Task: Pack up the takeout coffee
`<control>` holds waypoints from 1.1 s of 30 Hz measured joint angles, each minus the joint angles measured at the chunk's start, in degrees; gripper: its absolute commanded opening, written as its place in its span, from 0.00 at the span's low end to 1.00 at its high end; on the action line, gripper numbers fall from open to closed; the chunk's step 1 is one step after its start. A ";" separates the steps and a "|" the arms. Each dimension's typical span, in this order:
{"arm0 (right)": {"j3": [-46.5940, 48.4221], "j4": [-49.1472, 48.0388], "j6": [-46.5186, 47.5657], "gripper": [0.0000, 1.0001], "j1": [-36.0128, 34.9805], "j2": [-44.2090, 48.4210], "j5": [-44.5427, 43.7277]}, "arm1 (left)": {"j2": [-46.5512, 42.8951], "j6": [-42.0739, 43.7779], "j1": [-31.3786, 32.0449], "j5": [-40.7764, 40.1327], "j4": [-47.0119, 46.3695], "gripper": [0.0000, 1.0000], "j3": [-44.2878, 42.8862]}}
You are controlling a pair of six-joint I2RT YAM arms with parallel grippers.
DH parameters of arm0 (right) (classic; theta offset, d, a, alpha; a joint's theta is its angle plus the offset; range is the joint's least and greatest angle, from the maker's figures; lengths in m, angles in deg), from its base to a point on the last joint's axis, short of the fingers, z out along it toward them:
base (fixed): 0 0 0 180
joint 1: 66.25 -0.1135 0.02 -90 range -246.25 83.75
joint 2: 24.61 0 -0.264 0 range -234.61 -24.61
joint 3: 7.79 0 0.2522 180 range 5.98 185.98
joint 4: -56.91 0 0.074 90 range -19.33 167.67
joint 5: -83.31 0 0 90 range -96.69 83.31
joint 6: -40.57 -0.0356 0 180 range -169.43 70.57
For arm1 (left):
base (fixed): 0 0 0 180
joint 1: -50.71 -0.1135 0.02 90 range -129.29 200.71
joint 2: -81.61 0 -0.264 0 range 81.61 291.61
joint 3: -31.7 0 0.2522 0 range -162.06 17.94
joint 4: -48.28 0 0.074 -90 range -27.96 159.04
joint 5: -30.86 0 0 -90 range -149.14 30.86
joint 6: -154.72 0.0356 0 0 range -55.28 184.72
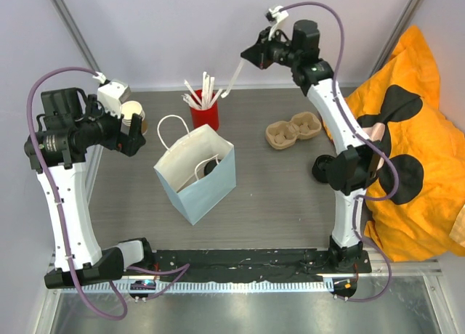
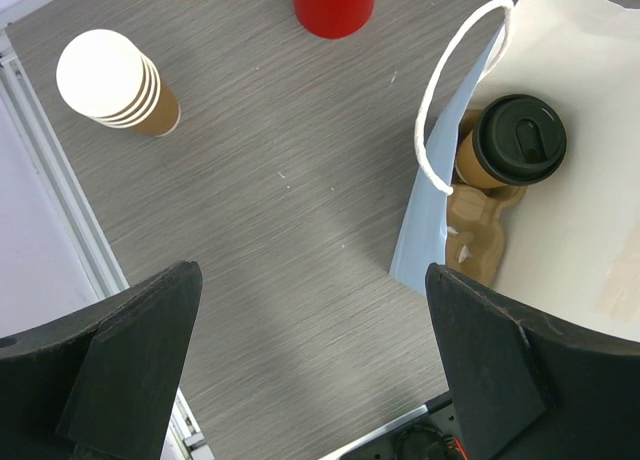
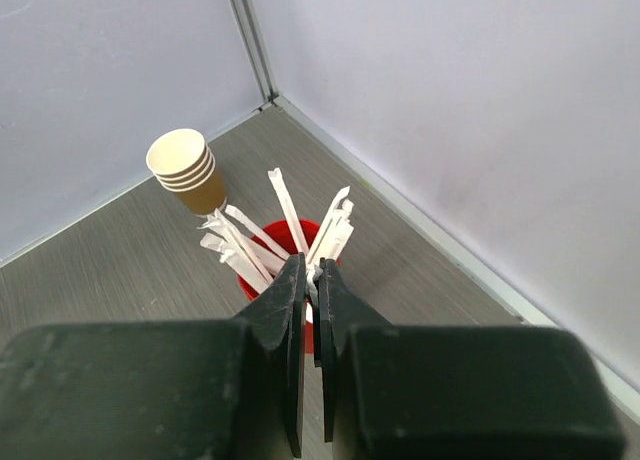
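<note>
The takeout coffee, a tan cup under a black lid, stands in a cardboard carrier inside the open light-blue paper bag. From above, only its dark lid shows in the bag. My left gripper hangs open over bare table, left of the bag, with nothing between its fingers; it also shows in the top view. High over the red cup, my right gripper is shut on a white wrapped stick, which is pinched at the fingertips.
A stack of nested tan cups stands at the back left. The red cup holds several white sticks. An empty moulded carrier lies at the back right, with an orange black-spotted cloth beyond the right arm.
</note>
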 measured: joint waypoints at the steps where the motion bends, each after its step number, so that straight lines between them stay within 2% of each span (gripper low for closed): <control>1: -0.33 0.37 0.26 0.09 0.48 1.29 0.26 | -0.09 -0.02 0.00 0.22 0.00 1.00 -0.02; 11: 0.81 4.46 1.36 0.09 3.91 12.76 4.44 | -1.25 -0.90 0.00 1.57 -0.68 1.00 -0.92; 22: 3.52 10.80 -4.37 0.08 5.18 17.94 21.53 | -2.34 -2.95 0.00 -0.20 -2.27 1.00 -0.94; 28: 3.52 11.41 -7.08 0.08 1.18 19.69 25.29 | -2.34 -4.24 0.00 -2.29 -3.37 1.00 -0.94; 33: 6.16 18.36 -2.03 0.08 -7.61 18.99 21.59 | -2.10 -4.72 0.00 -4.61 -3.74 1.00 -1.46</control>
